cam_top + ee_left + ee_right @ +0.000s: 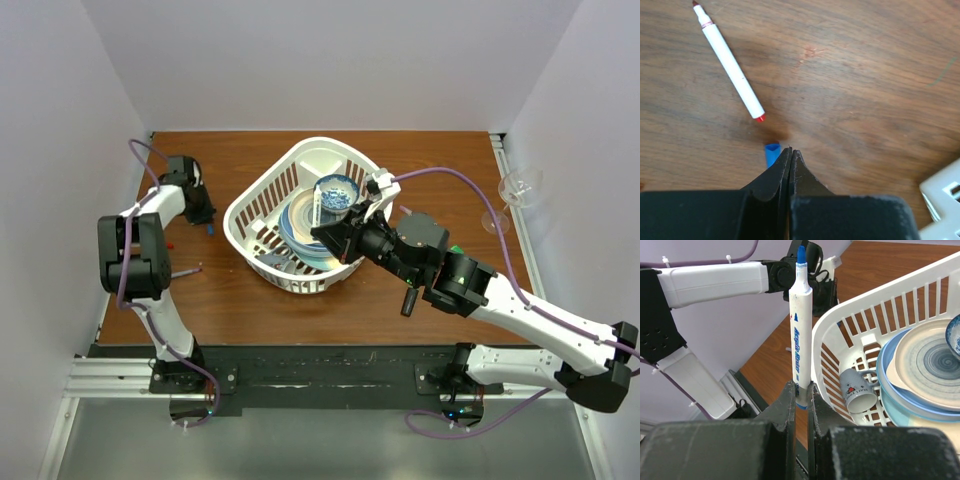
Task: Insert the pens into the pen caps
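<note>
My right gripper [802, 387] is shut on a thin white pen [800, 320] with a bare blue tip, held upright above the white basket [840, 325]. In the top view this gripper [333, 236] hovers over the basket's near part. My left gripper [790, 150] is shut with nothing between its jaws, low over the table at the far left [205, 215]. A small blue cap [772, 152] lies just beside its left fingertip, also seen in the top view [210, 230]. A white pen [730, 62] with a bare red tip lies on the wood beyond it.
The basket [245, 205] holds plates [920, 365], a blue-patterned bowl [337, 193] and a grey mug [857, 390]. A wine glass [520, 185] stands at the far right. A small red thing [172, 243] lies left of the thin pen [186, 270].
</note>
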You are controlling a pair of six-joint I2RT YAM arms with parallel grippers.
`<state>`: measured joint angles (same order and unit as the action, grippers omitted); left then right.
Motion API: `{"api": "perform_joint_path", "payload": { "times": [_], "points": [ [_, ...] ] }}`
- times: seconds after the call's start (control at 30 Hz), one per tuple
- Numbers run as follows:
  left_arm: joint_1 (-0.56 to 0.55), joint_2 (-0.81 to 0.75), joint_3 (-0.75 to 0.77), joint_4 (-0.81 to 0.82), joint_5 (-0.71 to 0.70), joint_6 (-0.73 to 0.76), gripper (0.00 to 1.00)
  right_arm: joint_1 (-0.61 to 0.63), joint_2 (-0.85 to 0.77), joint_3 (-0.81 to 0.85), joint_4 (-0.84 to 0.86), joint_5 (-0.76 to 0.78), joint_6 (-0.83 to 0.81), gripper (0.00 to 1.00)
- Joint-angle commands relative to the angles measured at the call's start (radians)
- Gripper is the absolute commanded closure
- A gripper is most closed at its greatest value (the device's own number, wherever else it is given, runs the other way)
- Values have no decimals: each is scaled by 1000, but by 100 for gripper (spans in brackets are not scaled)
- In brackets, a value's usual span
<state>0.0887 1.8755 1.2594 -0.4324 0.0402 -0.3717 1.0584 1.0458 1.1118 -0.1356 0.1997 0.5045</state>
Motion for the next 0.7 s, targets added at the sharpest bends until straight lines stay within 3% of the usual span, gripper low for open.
{"api": "perform_joint_path", "payload": {
  "times": [0.0, 0.3, 0.67],
  "points": [
    [0, 48, 31, 18, -37, 39, 100, 0, -9, 14, 25, 26, -7, 100],
    [-1, 40, 35, -15, -161, 40, 100, 0, -17, 8, 24, 29, -6, 100],
    [0, -38, -37, -54, -186, 40, 100, 0, -21, 2, 33, 29, -7, 100]
  ]
}}
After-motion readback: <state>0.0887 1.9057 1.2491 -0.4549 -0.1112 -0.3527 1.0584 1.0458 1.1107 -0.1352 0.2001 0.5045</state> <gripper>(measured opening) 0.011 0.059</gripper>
